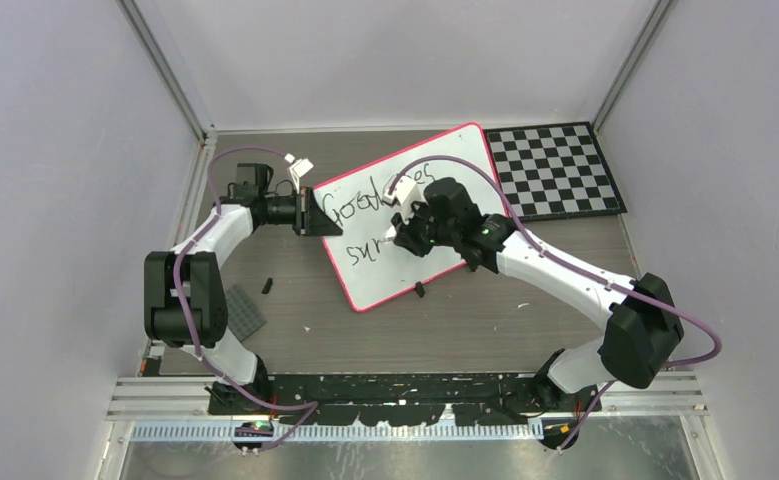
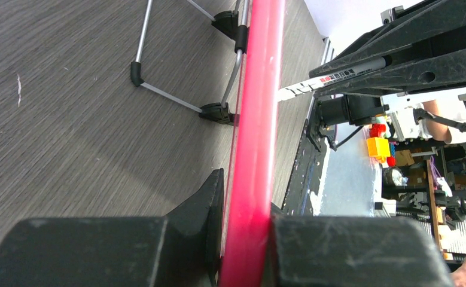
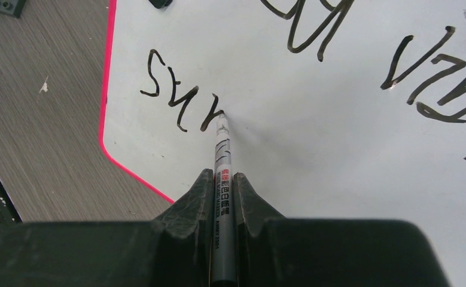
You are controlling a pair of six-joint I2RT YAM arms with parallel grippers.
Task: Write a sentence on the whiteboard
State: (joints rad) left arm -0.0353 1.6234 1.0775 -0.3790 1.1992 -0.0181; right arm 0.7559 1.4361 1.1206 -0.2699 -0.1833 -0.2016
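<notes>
Marker (image 3: 221, 143) is clamped in the right gripper (image 3: 222, 179), tip touching the sentence (image 3: 176, 101) ahead; whiteboard (image 1: 385, 275) edge is pinched by the left gripper (image 1: 313, 212).

A robotics lab: white wall panels (image 1: 55, 150) enclose the grey wood-grain worktop (image 1: 445, 330), a black-and-white checkerboard mat (image 1: 555, 170) at its far-right corner.

The top camera is looking down from high at the near side over the whole board (image 1: 395, 280). The left wrist camera is sighting close along its rim, the right one bearing down on its face; both are catching the marker (image 2: 338, 76).
</notes>
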